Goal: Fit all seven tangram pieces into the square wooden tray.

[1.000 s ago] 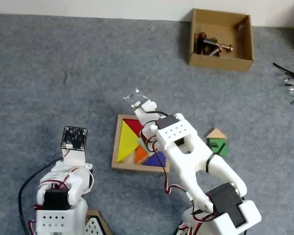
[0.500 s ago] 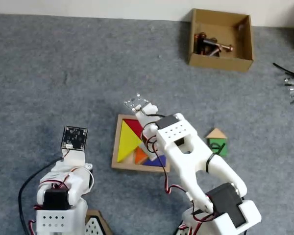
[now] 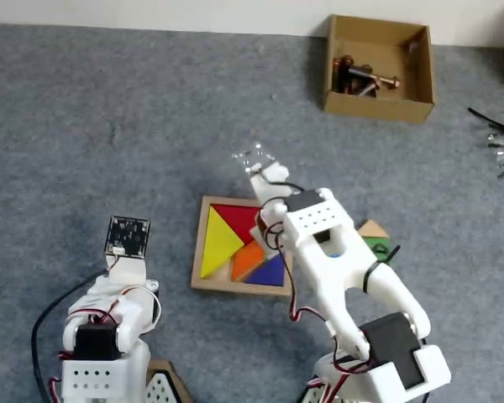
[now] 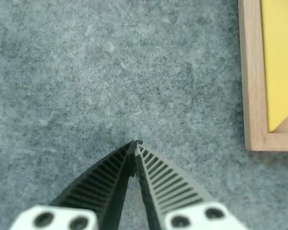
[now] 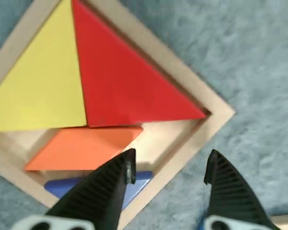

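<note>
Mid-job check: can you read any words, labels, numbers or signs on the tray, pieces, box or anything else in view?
None can be read.
The tray and the pieces: plain, no print.
The cardboard box: no print visible.
The small black board in the high view: any marks are too small to read.

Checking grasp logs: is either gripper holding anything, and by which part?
Nothing held. Left gripper shut and empty; right gripper open above the tray.
</note>
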Controlling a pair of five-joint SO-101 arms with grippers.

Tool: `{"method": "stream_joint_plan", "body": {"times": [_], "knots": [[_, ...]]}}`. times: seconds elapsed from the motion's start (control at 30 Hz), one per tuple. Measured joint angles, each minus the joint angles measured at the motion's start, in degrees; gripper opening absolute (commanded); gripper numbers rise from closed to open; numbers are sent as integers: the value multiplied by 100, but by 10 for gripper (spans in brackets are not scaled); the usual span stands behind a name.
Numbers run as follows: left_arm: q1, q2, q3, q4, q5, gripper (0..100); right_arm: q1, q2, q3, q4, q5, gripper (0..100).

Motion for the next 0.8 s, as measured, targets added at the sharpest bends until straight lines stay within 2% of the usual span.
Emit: {"method": "stream_joint_plan", "body": {"times": [0.23,0.43,0.8], "knots": [[0,0,0,0,0,5,9,0,70,-53,0,228],[0,0,0,0,0,5,-466,0,70,-53,0,228],[0,0,0,0,0,5,-721,0,255,-62,0,228]]}}
